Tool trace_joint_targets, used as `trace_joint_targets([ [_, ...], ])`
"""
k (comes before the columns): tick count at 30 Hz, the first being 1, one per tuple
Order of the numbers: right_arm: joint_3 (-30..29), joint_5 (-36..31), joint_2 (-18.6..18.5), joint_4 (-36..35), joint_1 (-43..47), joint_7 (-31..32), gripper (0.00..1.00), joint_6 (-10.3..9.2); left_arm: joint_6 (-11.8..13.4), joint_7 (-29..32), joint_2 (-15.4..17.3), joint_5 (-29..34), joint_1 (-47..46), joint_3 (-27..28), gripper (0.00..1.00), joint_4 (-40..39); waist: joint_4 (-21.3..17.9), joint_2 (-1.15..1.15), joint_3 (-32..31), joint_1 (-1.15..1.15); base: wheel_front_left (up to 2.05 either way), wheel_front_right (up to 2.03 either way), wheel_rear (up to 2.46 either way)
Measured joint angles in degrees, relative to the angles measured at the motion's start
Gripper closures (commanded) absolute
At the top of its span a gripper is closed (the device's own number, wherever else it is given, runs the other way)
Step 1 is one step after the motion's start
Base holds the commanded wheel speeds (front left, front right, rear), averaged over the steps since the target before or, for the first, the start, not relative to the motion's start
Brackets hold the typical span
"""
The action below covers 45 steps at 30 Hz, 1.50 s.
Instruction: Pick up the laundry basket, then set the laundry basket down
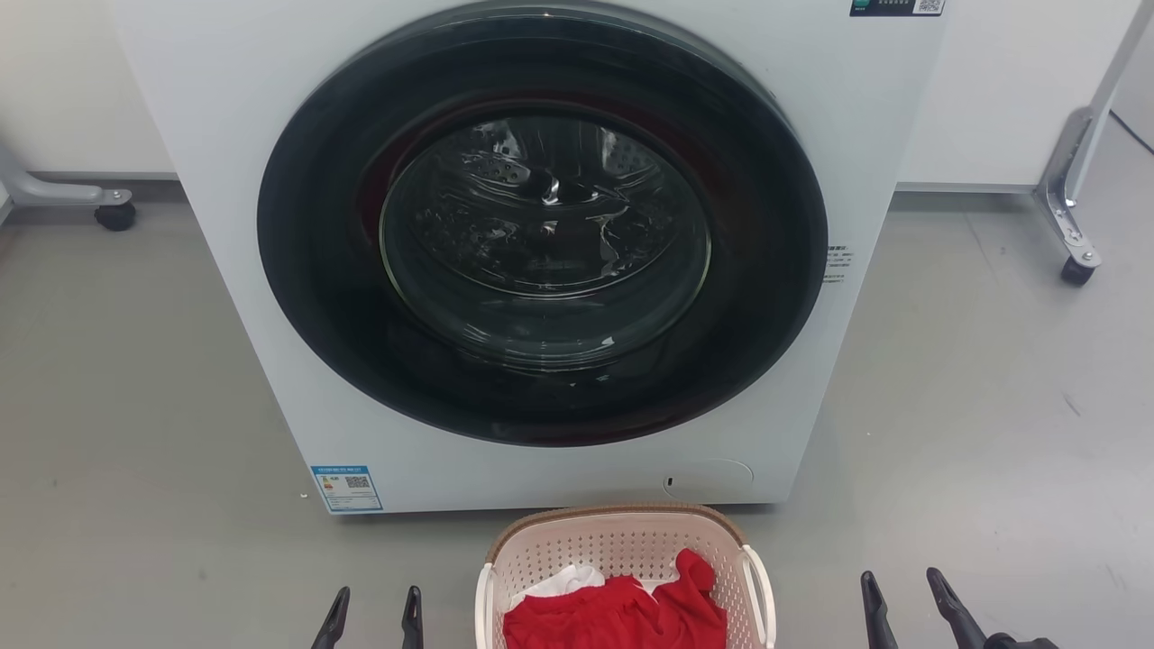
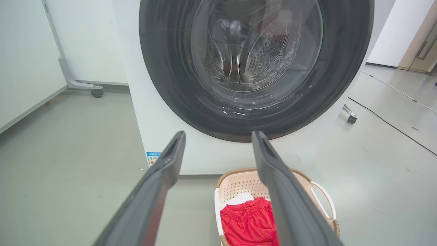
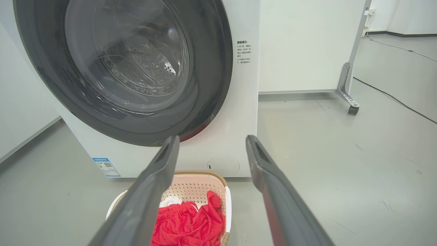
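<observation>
At the bottom of the head view, the left gripper point(image 1: 379, 597) sits at 7 o'clock and the right gripper point(image 1: 900, 579) at 5 o'clock. Both have their two dark fingers spread apart and hold nothing. Between them, at 6 o'clock, the laundry basket point(image 1: 622, 543) stands on the gray floor point(image 1: 135, 406). Neither gripper touches it. A red cloth point(image 1: 622, 617) and a bit of white cloth point(image 1: 566, 581) lie inside it. Just behind the basket, toward 12 o'clock, stands a big white washer point(image 1: 802, 424) with a round dark door point(image 1: 541, 225). A blue sticker point(image 1: 347, 488) is low on its front, at 7 o'clock. Farther back, a small wheel point(image 1: 1076, 270) sits at 2 o'clock.
</observation>
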Motion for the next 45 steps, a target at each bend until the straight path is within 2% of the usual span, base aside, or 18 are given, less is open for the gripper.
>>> trace_joint_targets([
  [27,-0.64,-0.05,-0.02,-2.91,1.17,0.82,0.0,-0.83,0.0,-0.01,-0.93,2.15,1.01,0.85,0.0,-2.16,-0.01,0.0,0.4,0.01,0.0,0.0,0.0],
  [28,-0.66,-0.05,-0.02,-2.99,1.19,0.85,1.0,-0.83,0.0,-0.01,-0.93,2.27,1.02,0.8,1.0,-2.23,-0.01,0.0,0.41,0.01,0.0,0.0,0.0],
  [37,-1.59,2.0,1.09,-0.75,2.2,1.42,1.0,-0.24,-0.6,0.68,-1.1,0.63,1.98,1.52,1.0,-0.09,0.01,0.0,0.45,0.01,0.0,0.0,0.0],
  [45,-3.49,8.2,1.67,-0.44,1.93,3.38,1.0,0.77,-1.64,2.72,-1.29,-6.13,1.78,3.31,1.0,0.19,0.05,0.0,0.49,0.01,0.0,0.0,0.0],
])
